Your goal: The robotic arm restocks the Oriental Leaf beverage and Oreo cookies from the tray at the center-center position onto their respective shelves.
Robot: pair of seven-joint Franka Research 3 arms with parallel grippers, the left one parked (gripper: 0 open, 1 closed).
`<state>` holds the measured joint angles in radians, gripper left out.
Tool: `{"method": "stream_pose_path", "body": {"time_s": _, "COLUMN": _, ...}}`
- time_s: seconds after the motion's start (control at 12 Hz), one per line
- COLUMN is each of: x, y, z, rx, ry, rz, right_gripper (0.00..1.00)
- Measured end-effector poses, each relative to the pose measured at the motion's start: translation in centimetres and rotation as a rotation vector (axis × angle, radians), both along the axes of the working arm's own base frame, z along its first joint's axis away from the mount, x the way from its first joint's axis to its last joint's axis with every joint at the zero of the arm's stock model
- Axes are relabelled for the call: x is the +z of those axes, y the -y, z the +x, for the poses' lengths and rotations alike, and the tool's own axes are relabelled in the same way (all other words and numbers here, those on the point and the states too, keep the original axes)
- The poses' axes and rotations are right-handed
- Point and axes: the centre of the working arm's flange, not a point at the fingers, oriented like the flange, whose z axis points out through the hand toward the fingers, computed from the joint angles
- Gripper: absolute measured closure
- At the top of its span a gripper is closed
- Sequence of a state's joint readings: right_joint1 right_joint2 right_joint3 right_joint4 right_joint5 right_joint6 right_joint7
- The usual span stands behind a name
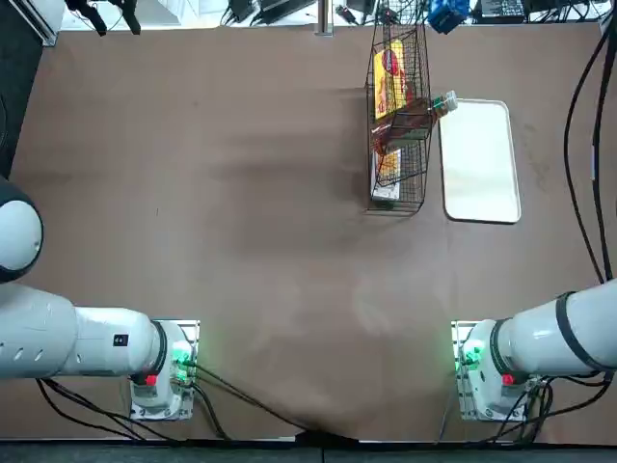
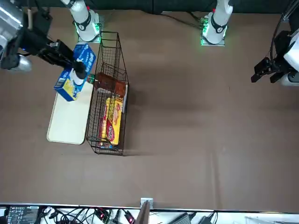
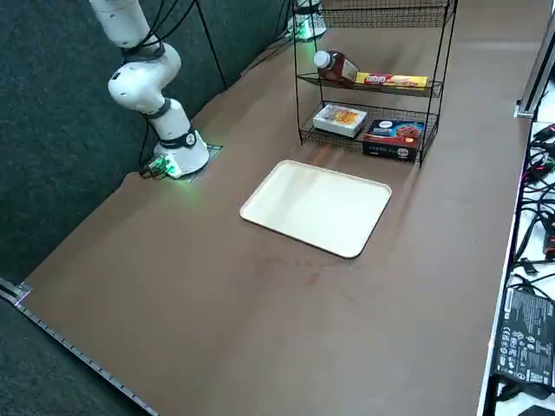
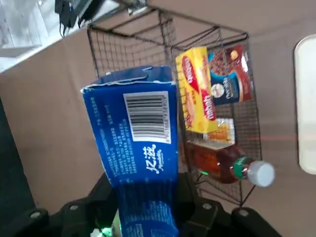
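My right gripper (image 2: pixel 74 69) hangs above the robot-side end of the tray (image 2: pixel 67 122), shut on the blue Oreo cookies packet (image 2: pixel 77 70). Seen from the wrist, the packet (image 4: pixel 143 143) rises between the black fingers (image 4: pixel 195 210) with its barcode end up. The cream tray (image 3: pixel 316 206) lies bare beside the black wire shelves (image 3: pixel 373 16). The Oriental Leaf beverage (image 3: pixel 338 67) lies on its side on a middle tier, its white cap (image 4: pixel 260 174) poking out toward the tray. From overhead the bottle (image 1: pixel 424 111) shows at the rack's tray side.
A yellow-and-red box (image 3: pixel 390 81) shares the bottle's tier. On the lowest tier sit a small pale box (image 3: pixel 340 119) and a dark box (image 3: pixel 395 134). Black cables (image 1: pixel 578 125) trail along the table's right edge. The right arm's base (image 3: pixel 173 160) stands at the near edge.
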<state>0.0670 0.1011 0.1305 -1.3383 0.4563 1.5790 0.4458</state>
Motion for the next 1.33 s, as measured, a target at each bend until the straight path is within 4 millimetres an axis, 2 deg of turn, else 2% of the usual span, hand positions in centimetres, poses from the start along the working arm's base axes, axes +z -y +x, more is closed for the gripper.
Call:
{"method": "stream_pose_path", "body": {"time_s": 0.08, "x": -0.7, "y": -2.0, "z": -0.1, "rx": 0.013, "ry": -0.025, "rz": 0.0, "right_gripper": 0.41}}
{"method": "stream_pose_path", "body": {"time_s": 0.25, "x": -1.7, "y": -3.5, "z": 0.0, "rx": 0.03, "ry": -0.046, "rz": -0.002, "right_gripper": 0.41}}
{"method": "stream_pose_path", "body": {"time_s": 0.75, "x": -5.0, "y": -5.9, "z": 1.0, "rx": 0.065, "ry": -0.099, "rz": -0.009, "right_gripper": 0.41}}
{"method": "stream_pose_path", "body": {"time_s": 1.33, "x": -5.7, "y": -7.1, "z": 1.5, "rx": 0.035, "ry": -0.101, "rz": -0.003, "right_gripper": 0.41}}
